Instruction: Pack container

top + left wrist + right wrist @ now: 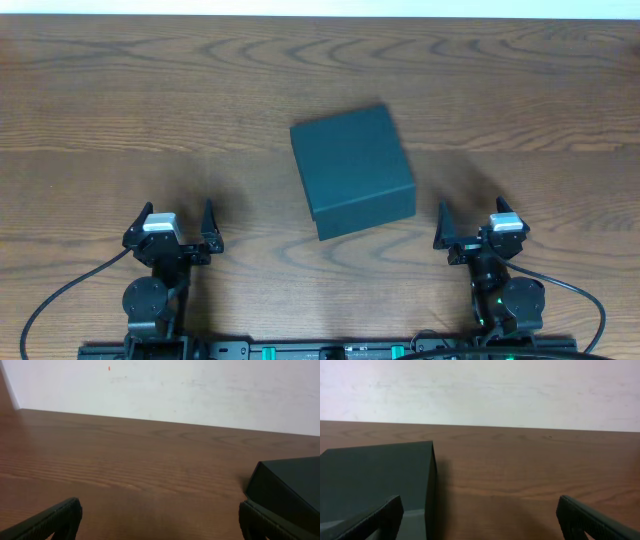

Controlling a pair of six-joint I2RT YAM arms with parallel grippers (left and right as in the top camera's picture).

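Container (352,170) lies closed at centre of desk (100,100), clear of both. Left gripper (173,214) and right gripper (473,214) are spread at the near edge.

Both arms matte black. Left gripper (172,225): two pointed black fingers (50,522), pale grey block (160,224) on top. Right gripper (472,228): same build, same pale block. Round black joint housings behind. Thin black cables (62,290) loop off each base. Green marks along base rail (330,351). Small green light (490,300) on right arm.
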